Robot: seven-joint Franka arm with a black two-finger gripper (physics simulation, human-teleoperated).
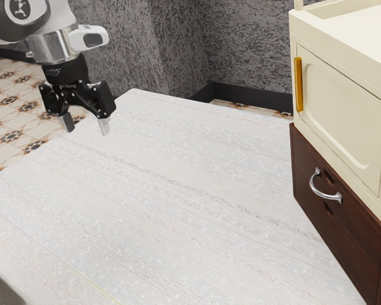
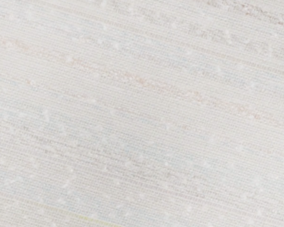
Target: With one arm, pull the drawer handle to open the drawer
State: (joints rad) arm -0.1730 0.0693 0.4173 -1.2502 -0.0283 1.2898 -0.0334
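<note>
- Drawer (image 1: 359,236) looks shut, at the exterior view's right; handle (image 1: 323,195) untouched.
- My hand (image 1: 87,128) hangs open, empty, well apart from it.
- I judge reach, grip and pull all remain.

so your arm (image 1: 60,16) is mostly white above the black pincer (image 1: 86,125), with a shiny silver collar (image 1: 54,47), dark round badge (image 1: 20,7), and tiny pale print on the black cuff (image 1: 65,68) just over it.
</note>
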